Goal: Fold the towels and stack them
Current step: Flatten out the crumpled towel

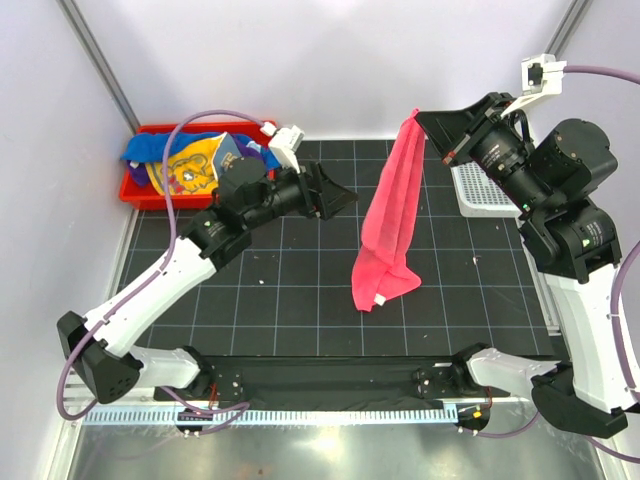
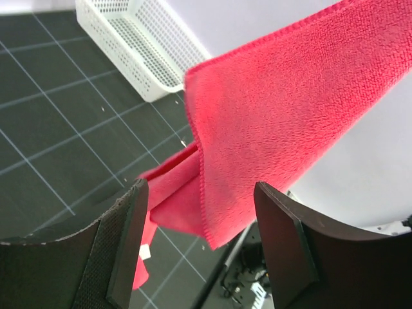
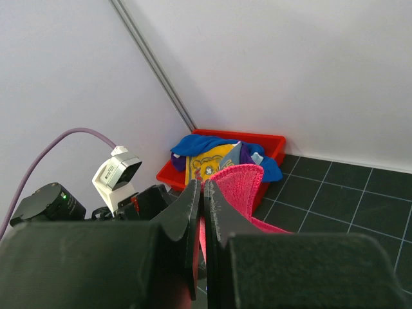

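Note:
A hot pink towel [image 1: 390,210] hangs from my right gripper [image 1: 428,122], which is shut on its top corner high over the mat. Its lower end rests crumpled on the black mat. In the right wrist view the pink towel [image 3: 241,187] is pinched between the closed jaws of the right gripper [image 3: 201,188]. My left gripper [image 1: 345,198] is open just left of the hanging cloth. In the left wrist view the towel [image 2: 277,116] and its free edge hang ahead of the left gripper [image 2: 203,238], between its spread fingers [image 2: 125,244] and touching neither. More towels [image 1: 190,165], blue, yellow and purple, lie in a heap.
The heap sits in a red bin [image 1: 135,190] at the back left corner. A white mesh basket [image 1: 485,190] stands at the back right, under my right arm. White walls close the back and sides. The black gridded mat [image 1: 290,290] covers the table.

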You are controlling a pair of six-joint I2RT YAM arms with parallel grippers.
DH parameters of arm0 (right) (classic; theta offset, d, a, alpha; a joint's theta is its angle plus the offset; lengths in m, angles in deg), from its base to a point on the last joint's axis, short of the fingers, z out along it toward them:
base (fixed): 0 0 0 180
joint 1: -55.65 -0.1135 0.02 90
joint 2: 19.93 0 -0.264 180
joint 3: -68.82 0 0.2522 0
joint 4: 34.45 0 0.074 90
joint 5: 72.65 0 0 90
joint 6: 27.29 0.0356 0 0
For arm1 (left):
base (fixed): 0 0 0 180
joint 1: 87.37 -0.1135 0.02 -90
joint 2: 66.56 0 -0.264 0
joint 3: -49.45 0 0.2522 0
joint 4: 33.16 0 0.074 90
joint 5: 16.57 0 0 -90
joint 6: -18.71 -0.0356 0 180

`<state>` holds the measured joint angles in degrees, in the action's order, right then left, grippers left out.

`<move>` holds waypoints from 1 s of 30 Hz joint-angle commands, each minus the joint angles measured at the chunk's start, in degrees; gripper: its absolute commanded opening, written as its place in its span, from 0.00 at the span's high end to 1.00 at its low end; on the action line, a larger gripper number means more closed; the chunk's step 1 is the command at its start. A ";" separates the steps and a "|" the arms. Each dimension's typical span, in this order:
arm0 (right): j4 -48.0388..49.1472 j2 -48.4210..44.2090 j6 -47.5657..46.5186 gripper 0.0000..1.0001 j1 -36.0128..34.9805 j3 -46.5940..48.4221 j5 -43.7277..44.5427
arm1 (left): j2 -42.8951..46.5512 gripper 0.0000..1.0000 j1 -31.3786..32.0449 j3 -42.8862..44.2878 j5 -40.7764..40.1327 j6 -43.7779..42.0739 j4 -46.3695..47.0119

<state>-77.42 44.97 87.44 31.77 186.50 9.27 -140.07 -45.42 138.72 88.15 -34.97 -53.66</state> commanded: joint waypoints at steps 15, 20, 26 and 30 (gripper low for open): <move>-1.37 -1.01 -3.46 0.99 0.06 3.57 -3.35 | -5.76 0.18 -4.86 0.88 14.45 -0.90 19.74; -0.67 -0.92 -2.94 0.99 0.06 3.66 -5.63 | -7.95 0.16 -4.86 0.78 17.09 0.24 22.21; -0.58 -2.41 -3.02 0.99 0.06 3.31 -8.80 | -9.98 0.12 -4.86 0.70 21.49 1.56 27.04; 0.47 -4.52 -3.55 0.99 0.06 1.73 -11.96 | -9.54 0.09 -4.86 -0.01 22.02 1.04 28.19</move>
<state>-80.07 43.55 84.89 31.77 187.86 1.12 -150.74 -50.31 138.76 107.36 -34.06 -31.24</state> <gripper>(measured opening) 0.101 0.901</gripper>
